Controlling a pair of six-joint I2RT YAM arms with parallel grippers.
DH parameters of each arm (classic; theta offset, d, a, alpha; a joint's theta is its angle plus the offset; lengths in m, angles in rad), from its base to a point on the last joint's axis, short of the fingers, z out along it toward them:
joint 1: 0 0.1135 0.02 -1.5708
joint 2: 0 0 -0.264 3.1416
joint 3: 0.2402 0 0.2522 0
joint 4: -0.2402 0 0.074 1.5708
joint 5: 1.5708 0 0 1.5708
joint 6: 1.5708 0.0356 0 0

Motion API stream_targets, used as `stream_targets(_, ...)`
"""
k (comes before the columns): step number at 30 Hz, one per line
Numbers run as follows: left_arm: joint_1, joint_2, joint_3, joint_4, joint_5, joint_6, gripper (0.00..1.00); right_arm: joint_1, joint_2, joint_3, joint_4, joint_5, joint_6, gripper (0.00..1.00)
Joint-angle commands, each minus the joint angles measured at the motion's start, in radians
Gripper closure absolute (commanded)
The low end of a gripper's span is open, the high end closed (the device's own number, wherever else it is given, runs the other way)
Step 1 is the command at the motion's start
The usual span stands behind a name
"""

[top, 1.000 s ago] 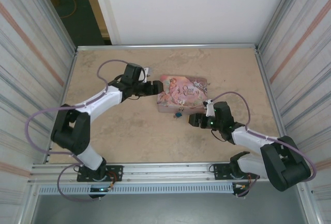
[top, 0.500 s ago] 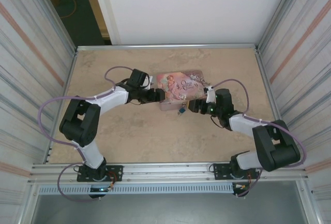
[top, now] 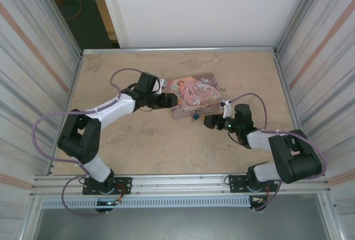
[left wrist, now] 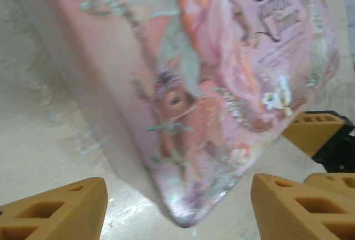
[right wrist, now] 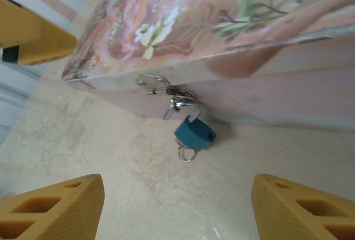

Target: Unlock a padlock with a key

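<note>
Straddles the tin's (left wrist: 211, 85) left corner with open left gripper (left wrist: 178, 195), likely steadying it — faces hanging padlock (right wrist: 194, 133) with open right gripper (right wrist: 177, 190).

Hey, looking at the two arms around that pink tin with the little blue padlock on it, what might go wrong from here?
1. The blue padlock dangles from the hasp of the pink tin and looks far smaller than the fingers of the open right pincer. Closing could knock it aside rather than catch it.
2. The left pincer is open, straddling a corner of the tin without clamping it, so the tin may slide if pushed.
</note>
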Motion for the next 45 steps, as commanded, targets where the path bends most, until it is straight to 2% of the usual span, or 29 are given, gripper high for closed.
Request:
stream_targets(1, -0.023, -0.008, 0.07, -0.027, 0.039, 0.014, 0.39, 0.01, 0.049, 0.021, 0.122, -0.041, -0.028, 0.31)
stream_targets(5, -0.036, 0.038, 0.124, -0.027, 0.069, 0.007, 0.51, 0.018, 0.144, 0.052, 0.208, -0.042, -0.01, 0.31)
stream_targets(11, -0.037, 0.126, 0.198, -0.043, 0.093, 0.02, 0.58, 0.047, 0.261, 0.093, 0.302, -0.023, 0.012, 0.31)
stream_targets(27, -0.038, 0.264, 0.274, -0.111, 0.066, 0.046, 0.63, 0.084, 0.457, 0.138, 0.472, -0.037, 0.034, 0.35)
stream_targets(45, -0.038, 0.268, 0.26, -0.116, 0.056, 0.042, 0.64, 0.072, 0.47, 0.138, 0.542, -0.116, 0.043, 0.58)
